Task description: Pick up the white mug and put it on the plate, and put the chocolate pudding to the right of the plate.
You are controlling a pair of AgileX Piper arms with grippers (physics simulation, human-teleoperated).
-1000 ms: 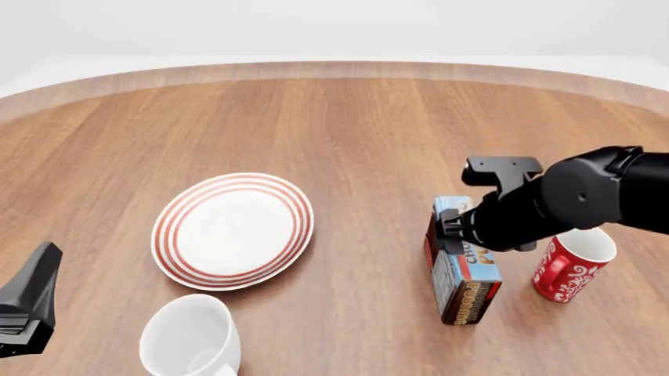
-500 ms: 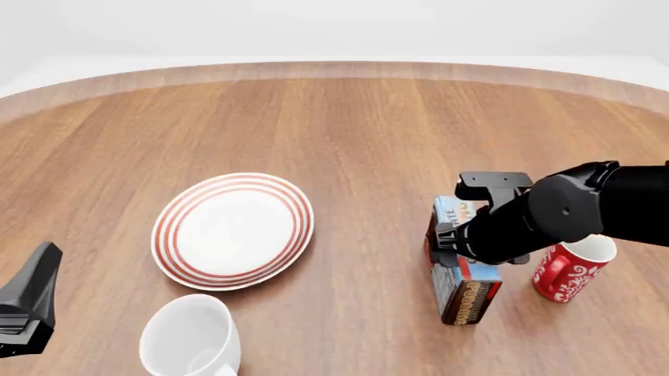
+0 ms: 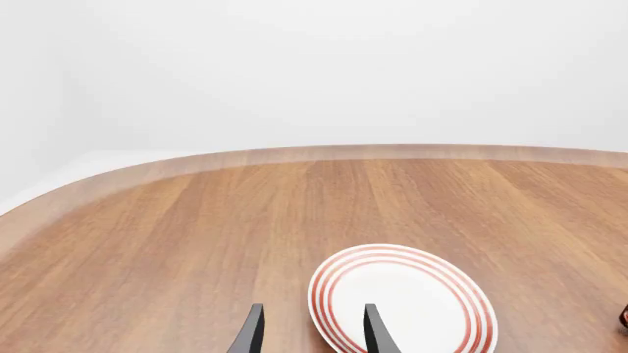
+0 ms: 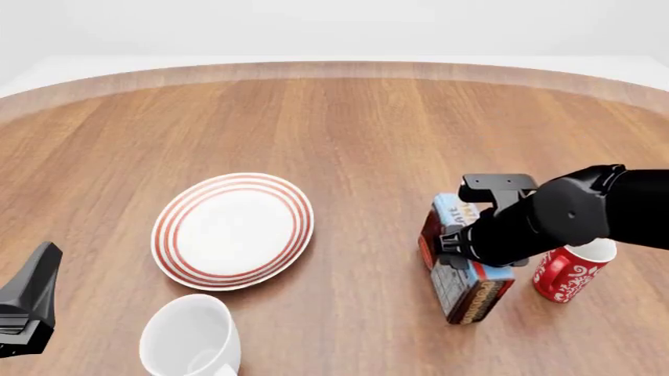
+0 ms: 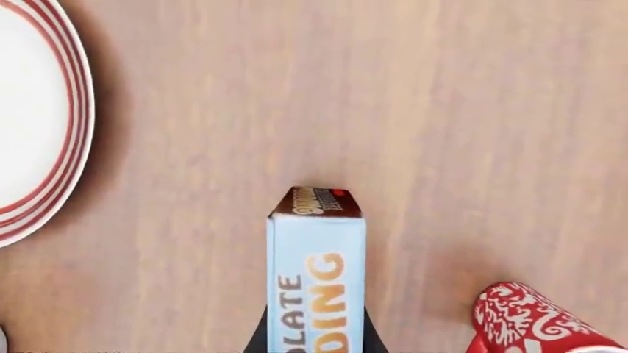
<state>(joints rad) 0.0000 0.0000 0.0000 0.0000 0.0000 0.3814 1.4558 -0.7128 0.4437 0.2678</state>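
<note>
Our right gripper (image 5: 314, 340) has its fingers (image 5: 259, 340) pressed to either long side of the pudding (image 4: 464, 274), so we hold the box, though only the finger edges show at the frame's foot in the right wrist view and we cannot tell how deep the bite is. In the front view the box looks slightly tilted under the arm, and whether it has left the table (image 4: 366, 125) is not clear to us. The grip is narrow on a smooth carton, so we judge that it could slip or swing as we carry it. The red mug (image 4: 569, 271) stands just beside the box on its right; our forearm passes above it, and a careless turn could knock it over. The plate (image 4: 232, 229) lies well to the left with bare wood between, so the drop spot is open, but setting down too near could nudge the rim. Our left gripper (image 3: 309, 334) holds nothing, its fingers (image 3: 249, 334) somewhat apart, parked at the near left edge. The white mug (image 4: 190, 338) sits near that arm, just in front of the plate, not yet moved; reaching for it while the right arm crosses could make the two arms crowd each other.
</note>
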